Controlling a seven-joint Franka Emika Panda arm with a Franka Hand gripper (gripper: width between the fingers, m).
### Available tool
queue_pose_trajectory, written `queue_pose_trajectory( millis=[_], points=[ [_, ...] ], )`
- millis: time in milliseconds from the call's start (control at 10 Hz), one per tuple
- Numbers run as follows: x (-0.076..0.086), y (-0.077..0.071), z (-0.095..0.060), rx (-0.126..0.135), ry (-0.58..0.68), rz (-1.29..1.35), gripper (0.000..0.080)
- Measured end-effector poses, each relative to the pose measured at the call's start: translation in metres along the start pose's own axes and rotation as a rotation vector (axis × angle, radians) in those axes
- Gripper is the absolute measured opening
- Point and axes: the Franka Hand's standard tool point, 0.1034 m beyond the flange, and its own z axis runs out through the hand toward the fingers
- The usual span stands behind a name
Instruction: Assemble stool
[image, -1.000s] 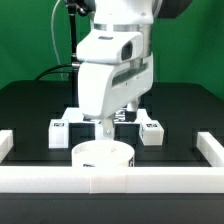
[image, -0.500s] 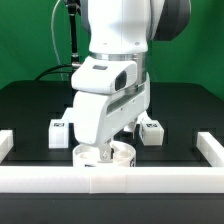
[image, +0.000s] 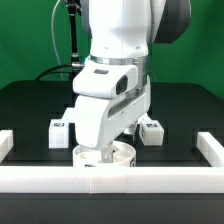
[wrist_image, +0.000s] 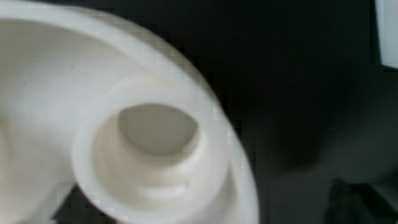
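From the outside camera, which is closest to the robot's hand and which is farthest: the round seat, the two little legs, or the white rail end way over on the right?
1. Round seat: right at the hand, front middle.
2. The two legs, left leg and right leg as the exterior view shows them: behind the seat, too close to call.
3. Rail end: far off at the exterior view's right edge.

No words, brands or numbers can be read. The only signs are black-and-white square tags: one tag (image: 58, 124) on a stool leg (image: 62, 136) nearer the table's edge at the exterior view's left, and what seems a second tag (image: 152, 125) on the second leg (image: 153, 136) nearer the opposite edge. Both patterns are too small to make out.
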Motion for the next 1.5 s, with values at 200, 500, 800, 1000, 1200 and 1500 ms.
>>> queue_pose_trajectory(
  millis=[200,500,800,1000,1200,1500],
  points=[
    [0.0,0.0,0.0,0.0,0.0,0.0,0.0232],
    [0.0,0.0,0.0,0.0,0.0,0.0,0.0029],
    [0.0,0.0,0.0,0.0,0.0,0.0,0.0029],
    [0.0,0.0,0.0,0.0,0.0,0.0,0.0029],
    [0.001,-0.001,0.0,0.0,0.0,0.005,0.0029],
    [0.028,-0.016,-0.001,0.012,-0.005,0.005,0.0029]
  ],
)
